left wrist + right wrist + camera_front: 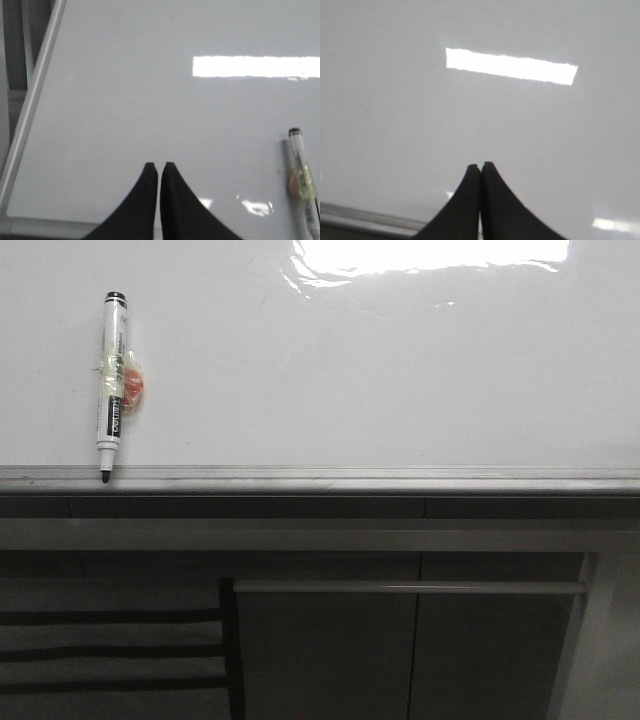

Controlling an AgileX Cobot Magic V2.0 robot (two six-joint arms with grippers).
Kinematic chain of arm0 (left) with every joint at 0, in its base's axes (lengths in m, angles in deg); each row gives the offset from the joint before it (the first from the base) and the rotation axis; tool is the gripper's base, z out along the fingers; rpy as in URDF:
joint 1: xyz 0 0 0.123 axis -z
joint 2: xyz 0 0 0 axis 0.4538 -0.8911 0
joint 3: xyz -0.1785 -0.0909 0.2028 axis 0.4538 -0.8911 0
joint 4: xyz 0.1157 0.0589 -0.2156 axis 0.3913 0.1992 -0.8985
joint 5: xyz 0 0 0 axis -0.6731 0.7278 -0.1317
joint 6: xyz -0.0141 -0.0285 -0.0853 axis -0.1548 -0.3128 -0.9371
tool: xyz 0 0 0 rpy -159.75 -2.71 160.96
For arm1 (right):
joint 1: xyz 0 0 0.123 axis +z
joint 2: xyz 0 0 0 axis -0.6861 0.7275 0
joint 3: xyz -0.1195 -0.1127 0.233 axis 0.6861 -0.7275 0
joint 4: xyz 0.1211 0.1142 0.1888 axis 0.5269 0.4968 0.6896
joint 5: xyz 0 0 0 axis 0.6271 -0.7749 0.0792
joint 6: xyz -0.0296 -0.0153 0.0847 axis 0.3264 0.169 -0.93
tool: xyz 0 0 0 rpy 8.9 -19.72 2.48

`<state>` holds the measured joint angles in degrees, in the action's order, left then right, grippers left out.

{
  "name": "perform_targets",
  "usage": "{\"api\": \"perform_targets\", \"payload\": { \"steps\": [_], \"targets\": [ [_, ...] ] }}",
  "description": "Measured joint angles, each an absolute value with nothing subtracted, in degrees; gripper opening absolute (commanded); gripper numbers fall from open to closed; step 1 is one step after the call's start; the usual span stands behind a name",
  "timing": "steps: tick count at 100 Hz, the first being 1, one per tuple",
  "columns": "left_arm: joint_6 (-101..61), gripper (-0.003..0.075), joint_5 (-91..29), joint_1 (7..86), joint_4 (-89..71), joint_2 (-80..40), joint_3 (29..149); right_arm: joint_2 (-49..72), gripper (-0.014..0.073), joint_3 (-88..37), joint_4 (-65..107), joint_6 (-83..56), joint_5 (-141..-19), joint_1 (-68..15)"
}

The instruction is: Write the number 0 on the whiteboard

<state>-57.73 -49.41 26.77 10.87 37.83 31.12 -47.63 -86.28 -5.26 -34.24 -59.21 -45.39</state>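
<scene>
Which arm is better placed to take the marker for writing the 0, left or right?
Probably the left. The marker stands at the whiteboard's left side and shows beside the left gripper; the right gripper sees only bare board. Both grippers are shut.

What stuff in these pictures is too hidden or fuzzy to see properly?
- Marker, front view: label print too small to read; the taped-on orange lump is blurry.
- Marker, left wrist view: lower end cut off by the picture's edge.
- Whiteboard, front view: glare whites out the top middle.
- Left tool and right tool: absent from the front view.
</scene>
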Motion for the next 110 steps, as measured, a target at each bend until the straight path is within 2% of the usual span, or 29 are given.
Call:
{"api": "perform_targets", "payload": {
  "steps": [13, 23, 40, 51, 65, 82, 110],
  "targets": [
    [-60.0, -0.0020, -51.8, 26.8, 8.9, 37.8, 31.1, -47.6, -0.0069, -86.3, -4.5, -35.8, -56.5, -45.3],
    [-61.4, -0.0020, -42.0, 26.8, 8.3, 37.8, 32.0, -47.6, -0.0069, -86.3, 1.1, -40.8, -57.5, -45.3],
    [-61.9, -0.0020, -31.4, 26.8, 1.1, 32.1, 39.1, -46.5, -0.0069, -77.9, 9.3, -43.0, -80.3, -45.3],
    [-62.0, -0.0020, -28.8, 26.8, -0.9, 24.4, 46.1, -42.1, -0.0069, -71.6, 16.2, -43.1, -88.7, -45.3],
    [-62.0, -0.0020, -35.7, 26.8, -2.3, 16.4, 51.5, -37.5, -0.0069, -68.0, 19.8, -43.2, -92.0, -45.3],
    [-62.1, -0.0020, -47.1, 26.8, -2.8, 11.5, 52.8, -36.3, -0.0069, -67.7, 20.2, -43.2, -92.1, -45.3],
    [-62.1, -0.0020, -52.8, 26.8, -3.1, 9.5, 52.8, -36.3, -0.0069, -67.7, 20.2, -43.2, -90.8, -45.3]
  ]
}}
